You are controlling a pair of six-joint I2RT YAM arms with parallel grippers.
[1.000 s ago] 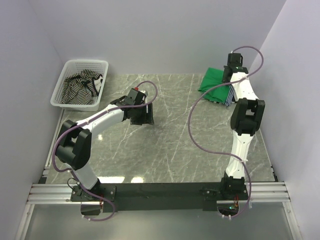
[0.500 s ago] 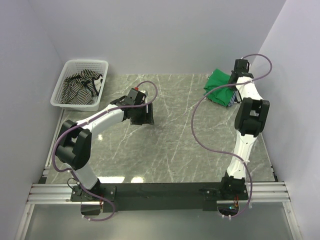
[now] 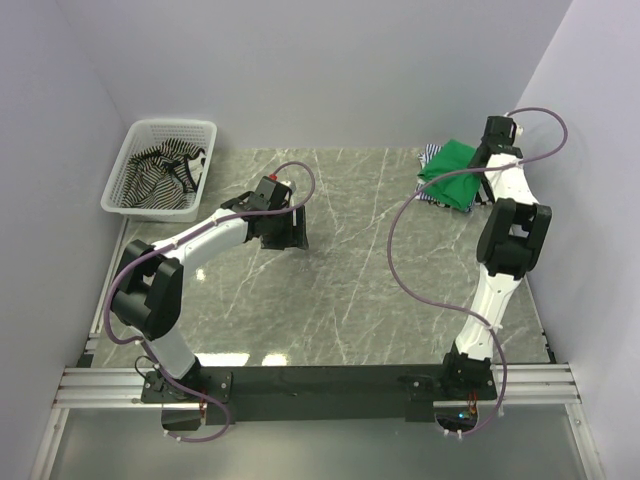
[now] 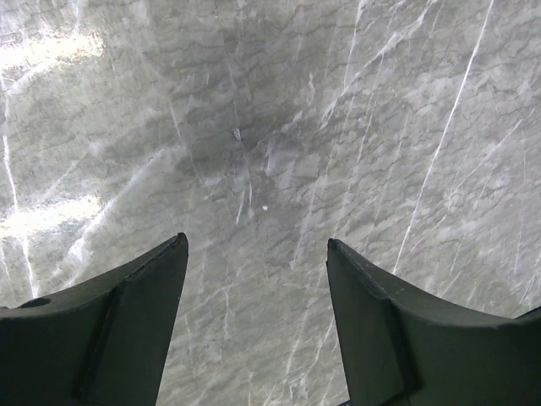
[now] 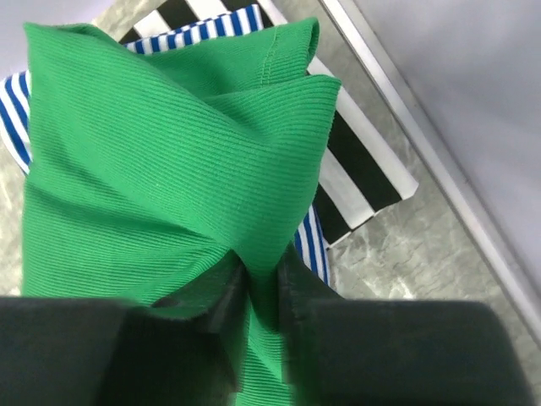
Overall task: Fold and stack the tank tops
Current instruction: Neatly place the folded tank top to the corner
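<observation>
A plain green top (image 5: 161, 161) is seen pinched at a bunched fold by the right gripper (image 5: 262, 281), whose fingers are pressed together on the cloth, at the far right corner of the marble table (image 3: 340, 290). Beneath the green cloth a blue-and-white striped top (image 5: 15, 118) is laid. Broader black-and-white stripes (image 5: 363, 169) are shown under that, and whether they belong to a separate garment cannot be told. A black-and-white striped top (image 3: 160, 175) is seen crumpled in the white basket (image 3: 175, 124) at the far left. The left gripper (image 4: 255, 245) is held with fingers spread over bare table, and nothing is caught between them. The green top is judged light, limp and ribbed. It is likely to sag from any single pinch, and the striped layers below could be dragged along if it is slid rather than lifted. A hold at a hem or strap edge, taken through one layer only, is judged better for spreading it flat. A second hold at the opposite edge would be needed for a square fold.
</observation>
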